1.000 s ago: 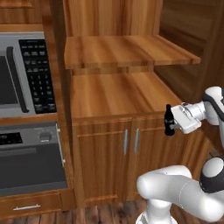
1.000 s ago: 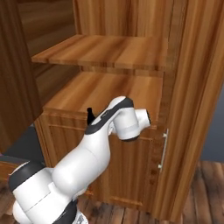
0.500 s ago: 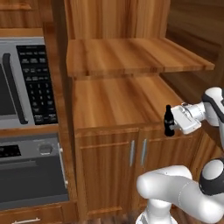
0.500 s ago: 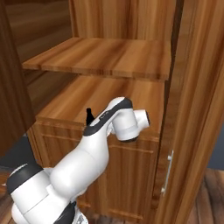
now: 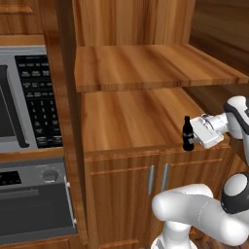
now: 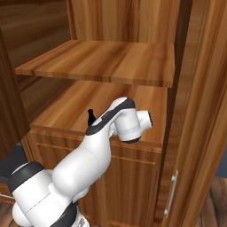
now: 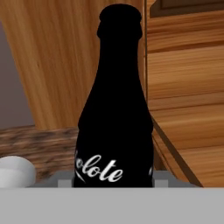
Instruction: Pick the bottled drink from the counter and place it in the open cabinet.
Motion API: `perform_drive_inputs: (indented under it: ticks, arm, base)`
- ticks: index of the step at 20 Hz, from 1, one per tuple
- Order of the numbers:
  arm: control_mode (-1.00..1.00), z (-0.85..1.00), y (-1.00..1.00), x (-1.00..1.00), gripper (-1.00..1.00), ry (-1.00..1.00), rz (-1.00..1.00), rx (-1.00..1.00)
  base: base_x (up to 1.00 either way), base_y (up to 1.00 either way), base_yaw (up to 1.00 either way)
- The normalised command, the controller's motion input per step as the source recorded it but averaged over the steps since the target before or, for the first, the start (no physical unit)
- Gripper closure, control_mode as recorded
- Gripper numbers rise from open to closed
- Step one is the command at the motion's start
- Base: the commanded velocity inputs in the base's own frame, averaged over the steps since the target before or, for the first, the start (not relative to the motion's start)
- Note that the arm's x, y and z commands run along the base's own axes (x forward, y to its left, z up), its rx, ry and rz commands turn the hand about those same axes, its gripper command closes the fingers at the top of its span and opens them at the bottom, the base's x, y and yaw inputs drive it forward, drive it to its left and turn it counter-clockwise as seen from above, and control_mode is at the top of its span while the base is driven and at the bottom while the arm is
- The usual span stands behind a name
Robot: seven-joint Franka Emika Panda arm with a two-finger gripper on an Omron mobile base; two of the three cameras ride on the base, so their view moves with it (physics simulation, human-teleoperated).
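- The bottled drink [image 5: 187, 133] is black, with a contoured body and a narrow neck, and it stands upright in the gripper [image 5: 193, 134].
- The gripper is clamped on the bottled drink: in the left base view the white hand meets the bottle's right side, and in the hand view the bottle [image 7: 114, 109] rises straight up from between the finger tips, with white script lettering low on its body.
- In the left base view the bottle hangs at the front edge of the lower shelf [image 5: 131, 119] of the open cabinet [image 5: 146, 29], toward that shelf's right end. Whether its base touches the wood cannot be told.
- In the right base view just the bottle's neck and cap [image 6: 91, 117] show, poking up behind the white forearm, over the front part of the same shelf.
- An upper shelf [image 5: 153, 65] of warm-brown wood sits above the lower one.
- Below the lower shelf is a two-door cupboard [image 5: 131, 194] with two slim metal handles side by side near its middle.
- To the left of the open cabinet, in the left base view, a microwave [image 5: 26, 102] with a dark keypad is built into the wall, and an oven [image 5: 31, 202] sits below it.
- In the right base view a tall wooden door [image 6: 199, 124] with a metal handle stands to the right of the shelves.
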Motion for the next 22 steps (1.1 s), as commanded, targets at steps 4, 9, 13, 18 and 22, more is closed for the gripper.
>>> perform_drive_inputs:
  ticks: [4,9,13,18,22]
  arm:
    - [1.0,0.0,0.0,0.0,1.0,0.0,0.0,0.0]
    - [1.0,0.0,0.0,0.0,1.0,0.0,0.0,0.0]
    - [1.0,0.0,0.0,0.0,1.0,0.0,0.0,0.0]
    - [1.0,0.0,0.0,0.0,1.0,0.0,0.0,0.0]
    - [1.0,0.0,0.0,0.0,1.0,0.0,0.0,0.0]
  base:
    - [0.13,0.19,0.0]
    - [0.09,0.06,0.0]
    - [0.0,0.0,0.0]
    - [0.0,0.0,0.0]
    - [0.0,0.0,0.0]
